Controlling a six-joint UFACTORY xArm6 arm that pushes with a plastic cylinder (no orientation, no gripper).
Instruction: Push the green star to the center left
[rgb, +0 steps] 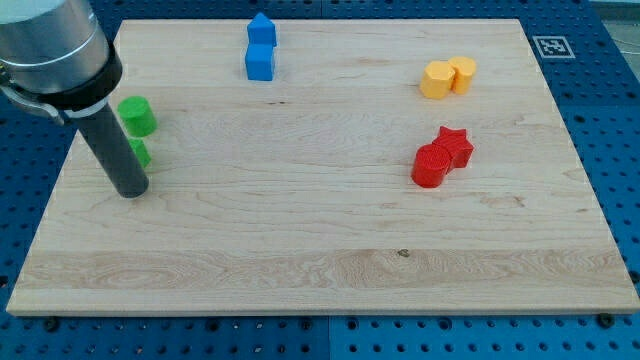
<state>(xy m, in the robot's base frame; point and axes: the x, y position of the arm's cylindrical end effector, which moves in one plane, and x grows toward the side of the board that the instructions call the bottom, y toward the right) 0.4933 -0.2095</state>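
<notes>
- The wooden surface (300, 250) lies on a blue pegboard (610, 120); it serves as the landmark here.
- My tip (131, 190) rests near the surface's left edge, about mid-height.
- There is no pincer on this arm, only the dark rod, so no open or closed state shows.
- A small green block (141, 153) peeks out just to the right of the rod, touching or nearly touching it; most of it is hidden, so I cannot tell whether this is the star.
- A green cylinder (136, 116) stands just above that block, close to the surface's left edge.
- A blue cube (259, 62) and a blue house-like block (262, 29) sit together at the surface's top edge, left of centre.
- Two yellow blocks (448, 77) touch in the surface's upper right.
- A red star (455, 146) and a red cylinder (431, 165) touch right of the surface's centre.
- A marker tag (551, 46) lies on the pegboard off the surface's top right corner.
</notes>
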